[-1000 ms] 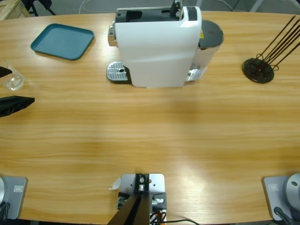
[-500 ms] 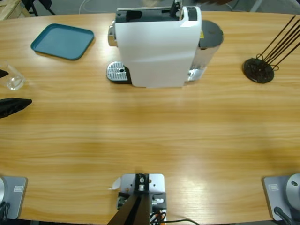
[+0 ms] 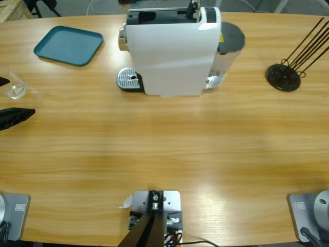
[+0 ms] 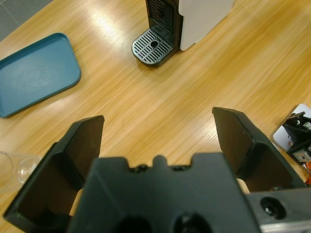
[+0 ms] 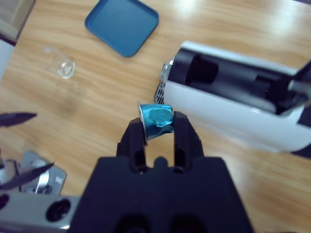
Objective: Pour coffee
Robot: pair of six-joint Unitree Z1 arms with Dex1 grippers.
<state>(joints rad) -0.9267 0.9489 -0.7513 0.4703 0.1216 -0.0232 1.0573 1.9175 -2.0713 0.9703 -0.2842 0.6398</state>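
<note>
R gripper (image 5: 158, 127) clenched on blue capsule (image 5: 156, 121), above white machine (image 3: 172, 51). L gripper (image 4: 158, 141) released, over table (image 3: 164, 149), near glass (image 3: 14, 88) at left edge. Coffee not visible.

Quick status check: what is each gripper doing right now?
Left gripper: open, holding nothing.
Right gripper: shut on the blue capsule.

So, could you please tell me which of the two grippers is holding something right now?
The right gripper: it is shut on the blue capsule. The left gripper is open with nothing in it.
</note>
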